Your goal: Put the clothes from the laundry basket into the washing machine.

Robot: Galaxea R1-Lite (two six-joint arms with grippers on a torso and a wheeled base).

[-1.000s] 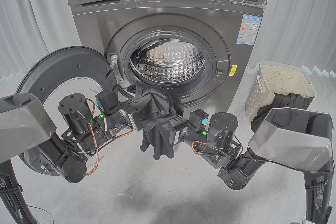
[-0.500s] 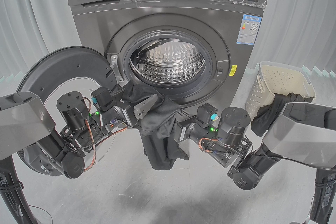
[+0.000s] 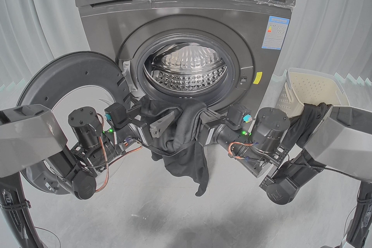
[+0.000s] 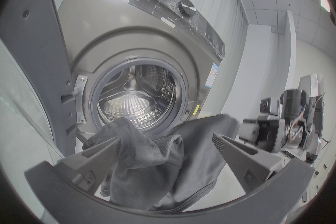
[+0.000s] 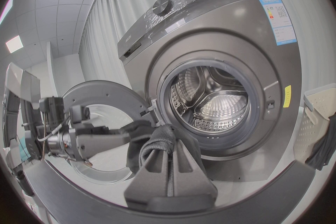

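A black garment (image 3: 182, 136) hangs in front of the washing machine's open drum (image 3: 188, 66), just below the opening's lower rim. My right gripper (image 3: 202, 123) is shut on a bunched fold of it, its fingers (image 5: 157, 168) pressed together around the fabric (image 5: 159, 139). My left gripper (image 3: 155, 121) stands open beside it. The garment (image 4: 150, 161) drapes over one left finger and fills the gap between the two. A long tail hangs toward the floor. The cream laundry basket (image 3: 314, 86) stands to the machine's right with more dark clothes (image 3: 306, 121) over its rim.
The round machine door (image 3: 73, 74) is swung wide open to the left, just behind my left arm. Grey floor (image 3: 162, 206) lies bare under the hanging garment. White curtains surround the machine.
My left gripper has let go of the garment and now stands open. The right arm has lifted and shifted right with the garment, which now spreads wider between the grippers.
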